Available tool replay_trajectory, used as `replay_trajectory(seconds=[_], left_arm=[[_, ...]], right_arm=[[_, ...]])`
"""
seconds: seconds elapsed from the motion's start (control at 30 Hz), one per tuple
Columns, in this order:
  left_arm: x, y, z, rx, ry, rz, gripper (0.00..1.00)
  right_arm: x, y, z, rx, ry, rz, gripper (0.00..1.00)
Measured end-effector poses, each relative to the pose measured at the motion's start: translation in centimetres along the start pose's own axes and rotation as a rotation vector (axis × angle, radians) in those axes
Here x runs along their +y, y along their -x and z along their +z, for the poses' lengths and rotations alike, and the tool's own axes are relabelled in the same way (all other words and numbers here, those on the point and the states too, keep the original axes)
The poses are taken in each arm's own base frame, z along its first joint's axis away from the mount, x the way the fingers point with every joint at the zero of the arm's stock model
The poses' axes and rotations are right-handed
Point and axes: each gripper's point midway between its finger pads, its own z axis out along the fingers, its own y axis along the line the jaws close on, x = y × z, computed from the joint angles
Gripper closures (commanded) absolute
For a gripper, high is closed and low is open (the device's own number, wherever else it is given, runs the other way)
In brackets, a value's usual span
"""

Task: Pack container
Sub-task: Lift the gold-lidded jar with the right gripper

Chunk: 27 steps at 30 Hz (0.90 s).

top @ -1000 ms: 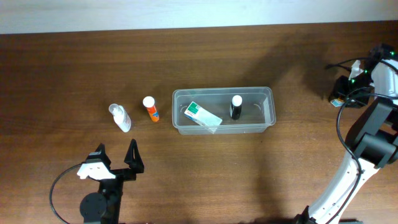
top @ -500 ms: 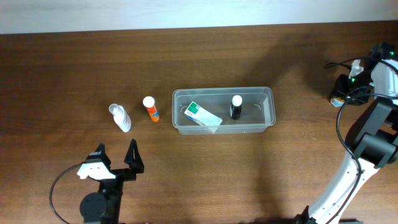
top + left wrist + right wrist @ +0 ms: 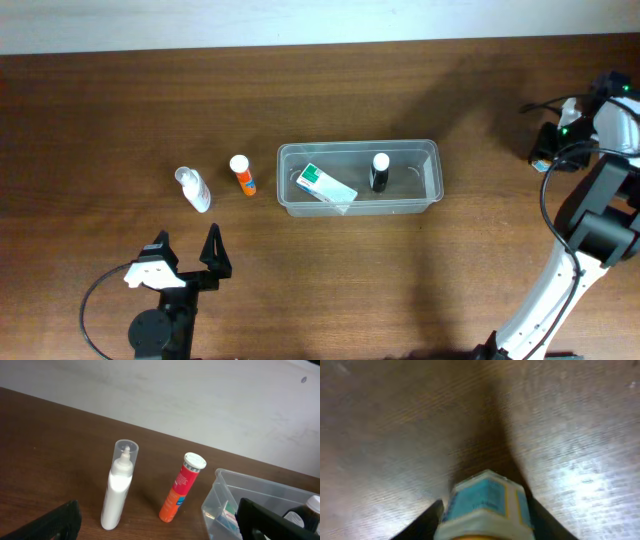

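Right gripper (image 3: 481,517) pinching a blue-labelled item (image 3: 487,497) at the table's right side | container (image 3: 430,150) mid-table, well apart to the left, holding a white-and-green box (image 3: 325,184) and an upright dark bottle (image 3: 379,172) | risk: item may slip on the long carry; a low entry may clip the rim or topple the bottle

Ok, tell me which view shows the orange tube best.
Left wrist: the orange tube stands close, side-on, label and cap clear. Overhead shows it small, from above. Right wrist misses it, showing only a blue-labelled item.
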Motion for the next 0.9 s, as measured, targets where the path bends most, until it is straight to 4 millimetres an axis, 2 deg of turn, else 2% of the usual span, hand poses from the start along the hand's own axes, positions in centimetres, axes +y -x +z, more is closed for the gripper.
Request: replay_trajectory(seconds=[0.17, 0.67, 0.9], left_arm=[[0.0, 0.0, 0.0, 0.0, 0.0, 0.0, 0.01], [0.0, 0.0, 0.0, 0.0, 0.0, 0.0, 0.01], [0.0, 0.0, 0.0, 0.0, 0.0, 0.0, 0.01]], right_arm=[[0.0, 0.0, 0.0, -0.001, -0.001, -0.002, 0.57], [0.0, -0.6, -0.1, 0.025, -0.001, 0.002, 0.74], [0.2, -1.2, -0.7, 0.071, 0.003, 0.022, 0.75]])
